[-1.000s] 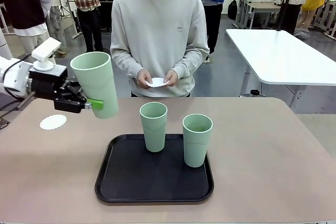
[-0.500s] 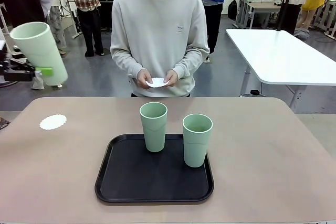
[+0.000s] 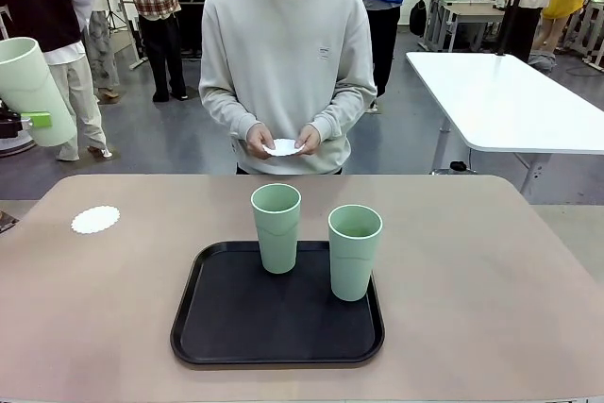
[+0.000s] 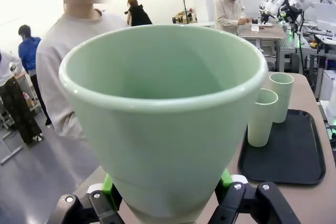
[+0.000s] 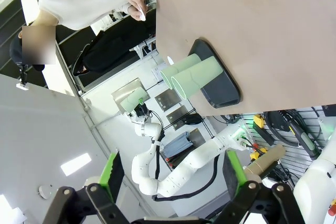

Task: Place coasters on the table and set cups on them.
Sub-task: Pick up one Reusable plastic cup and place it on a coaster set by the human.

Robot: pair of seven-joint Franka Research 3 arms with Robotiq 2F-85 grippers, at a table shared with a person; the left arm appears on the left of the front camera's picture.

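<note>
At the far left of the front view, the left gripper [image 3: 34, 121] is clamped on a mint-green tumbler [image 3: 33, 82]. It holds the tumbler tilted and well above the tan table [image 3: 491, 290]. The left wrist view looks into this tumbler's open mouth [image 4: 168, 114] and shows a green pad [image 4: 107, 184] pressed against each side of its lower wall.

On the table's left part lies a lacy white coaster [image 3: 95, 220] with nothing on it. Right of it, a black tray [image 3: 203, 332] carries two more tumblers, one farther back [image 3: 276, 228] and one nearer [image 3: 355, 252]; they stand upright and apart. Behind the tray, the person's hands [image 3: 281, 142] hold another coaster [image 3: 283, 148].

The right wrist view shows the right gripper [image 5: 172, 174] with its fingers [image 5: 113, 169] spread wide and nothing between them. Beyond them the rolled picture shows the tray [image 5: 226, 90] with its two tumblers.
</note>
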